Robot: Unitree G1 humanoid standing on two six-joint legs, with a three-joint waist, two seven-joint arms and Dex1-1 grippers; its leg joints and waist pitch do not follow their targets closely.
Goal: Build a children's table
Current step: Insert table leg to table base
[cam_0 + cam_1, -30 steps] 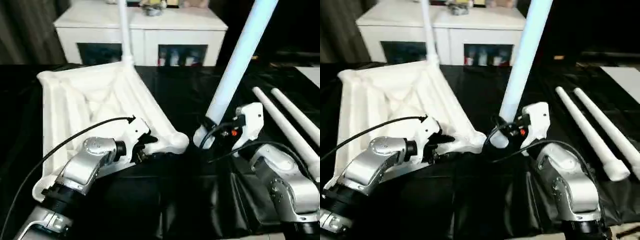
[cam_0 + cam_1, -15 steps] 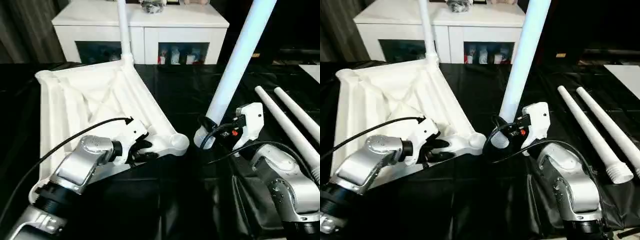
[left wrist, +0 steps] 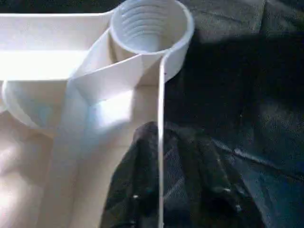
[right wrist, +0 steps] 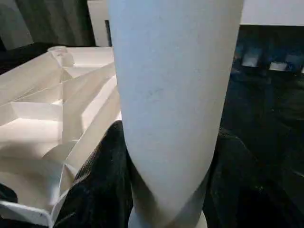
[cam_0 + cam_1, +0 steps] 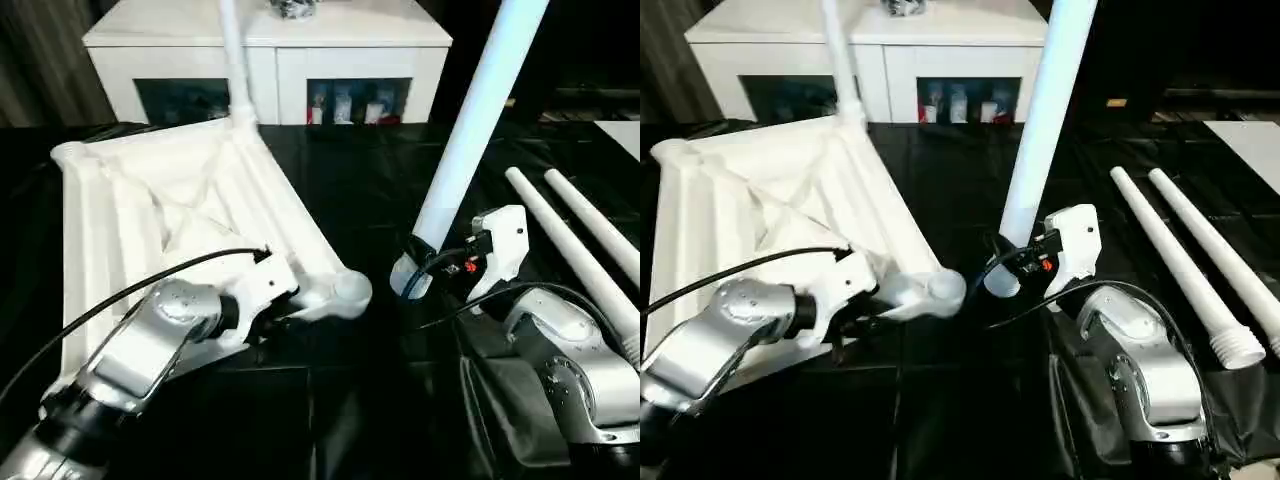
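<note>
- Two of the four legs lie loose on the black cloth at our right: one spare leg [image 5: 1180, 265] and another [image 5: 1225, 255] side by side, well apart from the tabletop [image 5: 150, 210].
- One leg [image 5: 235, 60] already stands upright in the tabletop's far corner, in front of the white cabinet [image 5: 270, 50].
- The tabletop lies underside up on the left of the black cloth [image 5: 370, 190], ribs showing, with its near corner socket [image 3: 149, 28] open and threaded inside.
- Our left gripper [image 3: 183, 190] pinches the raised rim just short of that socket, one finger on each side of the thin wall, so it is closed on the tabletop.
- Our right gripper [image 4: 166, 190] is clamped around the wide end of the held leg [image 5: 470, 130], which leans up and away; its wide end hangs just beside the open socket, not yet in it.
- We judge the next step to be bringing this leg over the socket and turning it in.
- The plastic looks light and stiff, but smooth, so the tube may slip or twist in the fingers; gripping low near the thick end seems best for control.
- The rim wall is thin and could flex, so holding close to the corner, where ribs meet, should keep the tabletop from sliding on the cloth.
</note>
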